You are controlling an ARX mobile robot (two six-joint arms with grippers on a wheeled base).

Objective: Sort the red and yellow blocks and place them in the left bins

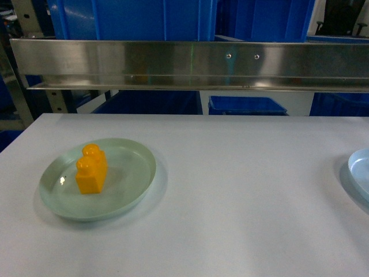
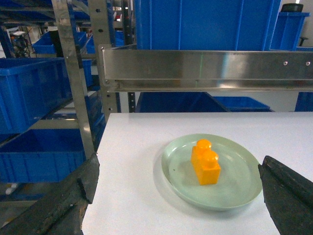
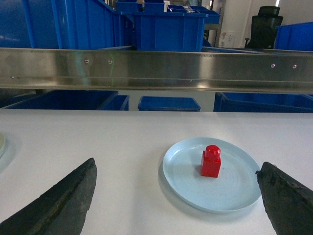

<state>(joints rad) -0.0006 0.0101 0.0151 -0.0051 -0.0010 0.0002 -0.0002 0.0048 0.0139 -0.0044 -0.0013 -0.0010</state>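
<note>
Yellow brick (image 2: 206, 162) is being left standing in the green dish (image 2: 244, 191), framed by the released left gripper (image 2: 181, 196), and could be toppled if clipped by a finger.

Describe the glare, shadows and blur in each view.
Head view: a small white glint on the green dish beside the yellow brick, a soft shadow right of the dish, streaky reflections on the steel rail. Left wrist view: sharp brick, dark blurred fingers at the bottom corners. Right wrist view: crisp red brick on the pale blue dish, fingers soft.
</note>
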